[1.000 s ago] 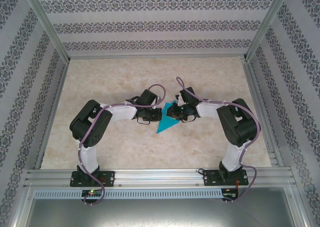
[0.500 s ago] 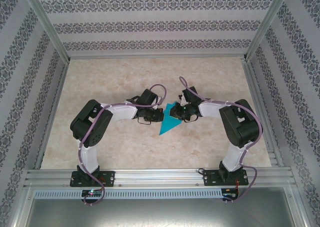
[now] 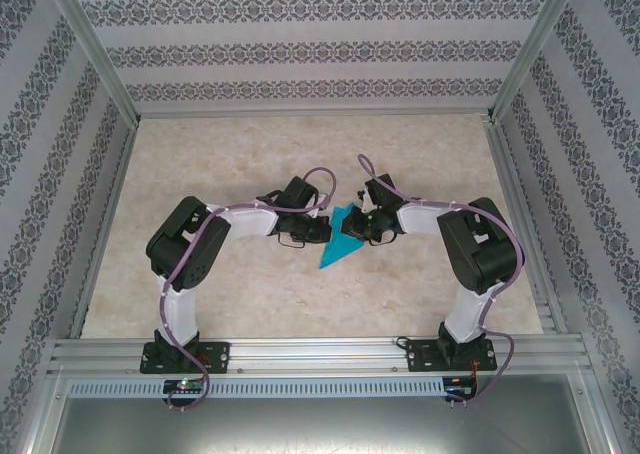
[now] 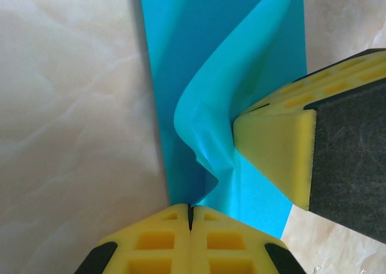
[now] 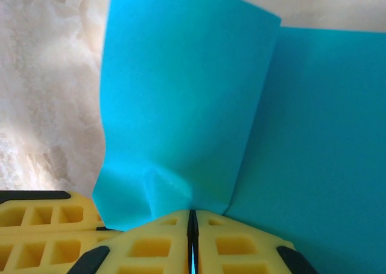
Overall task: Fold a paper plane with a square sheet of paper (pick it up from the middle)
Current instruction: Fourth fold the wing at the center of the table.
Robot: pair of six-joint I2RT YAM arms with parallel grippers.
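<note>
Near the middle of the counter [image 3: 250, 294], between the two grippers, lies the one sheet of paper [image 3: 336, 251], teal-blue and already partly folded. From above it reads as a narrow wedge. Its long axis runs from a wider far end, tucked under the grippers, down to a sharp tip that points toward the near edge and slightly left.

The left gripper [image 3: 320, 232] reaches in from the left and the right gripper [image 3: 354, 228] from the right, so they meet over the wide end. From above, the fingertips are too small to judge.

At the left wrist, the yellow fingers are pressed together on the sheet's near edge, and a loose fold buckles up just in front of them. One yellow finger [image 4: 271, 150] of the right gripper presses against that raised fold from the right.

At the right wrist, the fingers are likewise pressed tight, with only a dark seam between them. A creased flap of the sheet stands up from that seam, so they seem to pinch it. The rest of the paper lies flat to the right, and a finger [image 5: 36, 226] of the left gripper sits just beside them at lower left.

By count there are one sheet, two arms and two grippers.

Against the frame a second ago, the wedge's tip has shifted a little to the right. The left arm [image 3: 190, 249] has pushed slightly inward, and the right gripper covers less of the paper.
</note>
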